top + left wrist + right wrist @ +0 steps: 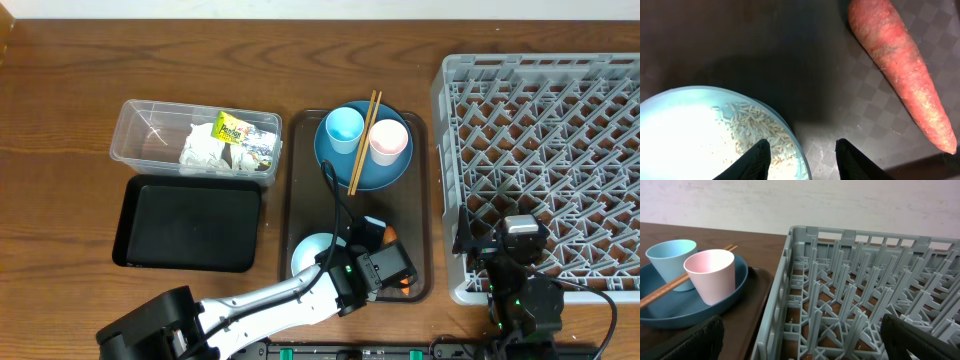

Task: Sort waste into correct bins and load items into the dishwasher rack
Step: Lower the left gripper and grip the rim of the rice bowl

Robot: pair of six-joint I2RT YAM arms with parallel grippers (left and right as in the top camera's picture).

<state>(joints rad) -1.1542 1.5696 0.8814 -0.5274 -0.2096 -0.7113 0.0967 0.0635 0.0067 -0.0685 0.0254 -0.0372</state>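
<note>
The light-blue bowl (310, 252) with loose white rice (757, 132) sits at the front of the brown tray (300, 200). The orange carrot (900, 75) lies beside it on the tray and is partly hidden under the arm in the overhead view (392, 236). My left gripper (802, 145) is open and low over the bowl's right rim, one finger over the rice and one outside. It also shows in the overhead view (372, 240). My right gripper (802, 330) is open and empty over the front left corner of the grey rack (790, 290), as the overhead view (510, 240) shows.
The dark-blue plate (395, 168) carries the light-blue cup (344, 127), the pink cup (388, 141) and the chopsticks (364, 140). The clear tub (140, 120) holds the napkin (205, 148) and the snack packet (231, 128). The black tray (190, 225) lies before it.
</note>
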